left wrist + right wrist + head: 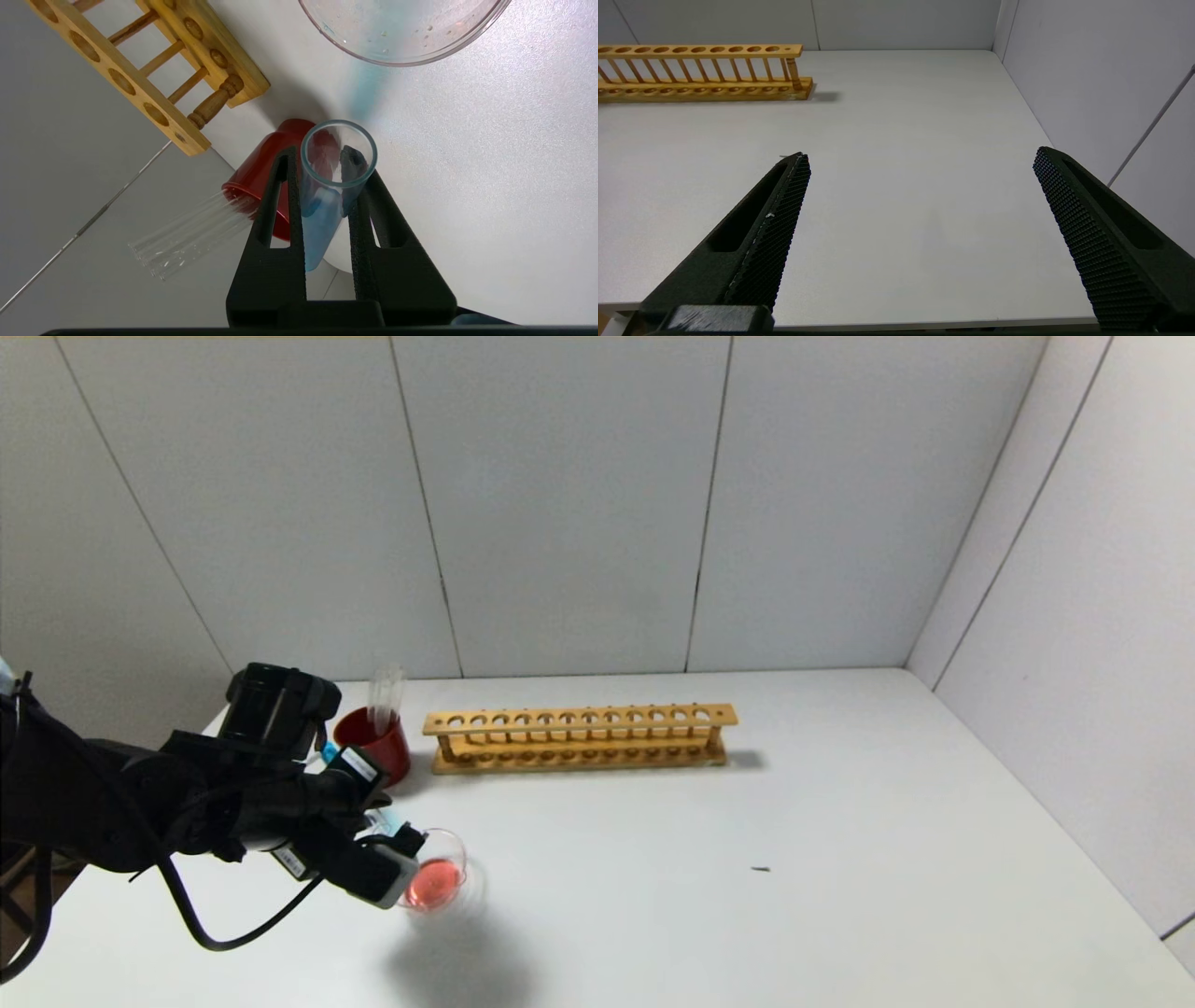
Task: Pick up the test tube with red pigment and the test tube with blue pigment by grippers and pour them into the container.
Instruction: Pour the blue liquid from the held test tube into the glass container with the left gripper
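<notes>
My left gripper (322, 158) is shut on the test tube with blue pigment (322, 219), which is tilted with its open mouth towards the container (402, 49). Teal liquid lies along the tube between the fingers. In the head view the left gripper (397, 845) is at the far left rim of the container (437, 882), a small clear glass dish holding pink-red liquid. No tube with orange-red liquid shows. My right gripper (922, 154) is open and empty above the table's front right part, out of the head view.
A dark red cup (378, 745) with several colourless tubes (187, 238) stands behind the dish. A wooden tube rack (579, 737) stands empty at the back middle. The white table (794, 821) is enclosed by white walls behind and to the right.
</notes>
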Controlling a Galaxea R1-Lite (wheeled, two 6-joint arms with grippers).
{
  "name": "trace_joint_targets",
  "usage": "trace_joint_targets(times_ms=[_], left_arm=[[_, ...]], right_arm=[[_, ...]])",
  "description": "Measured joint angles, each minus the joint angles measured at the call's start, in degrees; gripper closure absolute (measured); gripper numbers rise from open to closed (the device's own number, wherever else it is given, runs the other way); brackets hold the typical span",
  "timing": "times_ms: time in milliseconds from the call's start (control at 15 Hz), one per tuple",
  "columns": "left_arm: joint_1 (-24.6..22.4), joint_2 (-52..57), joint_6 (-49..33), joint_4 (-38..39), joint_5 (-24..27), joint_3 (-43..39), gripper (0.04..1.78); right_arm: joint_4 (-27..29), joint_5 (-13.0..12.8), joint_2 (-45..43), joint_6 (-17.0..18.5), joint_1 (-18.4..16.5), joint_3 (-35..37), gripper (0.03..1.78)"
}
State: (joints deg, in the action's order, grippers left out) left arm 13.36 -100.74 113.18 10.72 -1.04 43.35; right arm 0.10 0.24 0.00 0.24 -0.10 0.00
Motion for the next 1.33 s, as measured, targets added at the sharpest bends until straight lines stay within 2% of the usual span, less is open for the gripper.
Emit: trace_joint_targets(times_ms=[733,1000,1333], left_arm=[[0.6,-1.9,2.3,2.1,-1.4,-0.1,1.50],[0.6,-2.1,9.0,2.2,-1.4,-0.1,1.50],[0.7,-2.2,10.7,2.9,-3.2,-0.1,1.50]], right_arm=[[0.0,0.0,0.0,0.0,0.0,0.0,0.06],[0.0,0.0,0.0,0.0,0.0,0.0,0.06],[0.0,0.0,0.0,0.0,0.0,0.0,0.06]])
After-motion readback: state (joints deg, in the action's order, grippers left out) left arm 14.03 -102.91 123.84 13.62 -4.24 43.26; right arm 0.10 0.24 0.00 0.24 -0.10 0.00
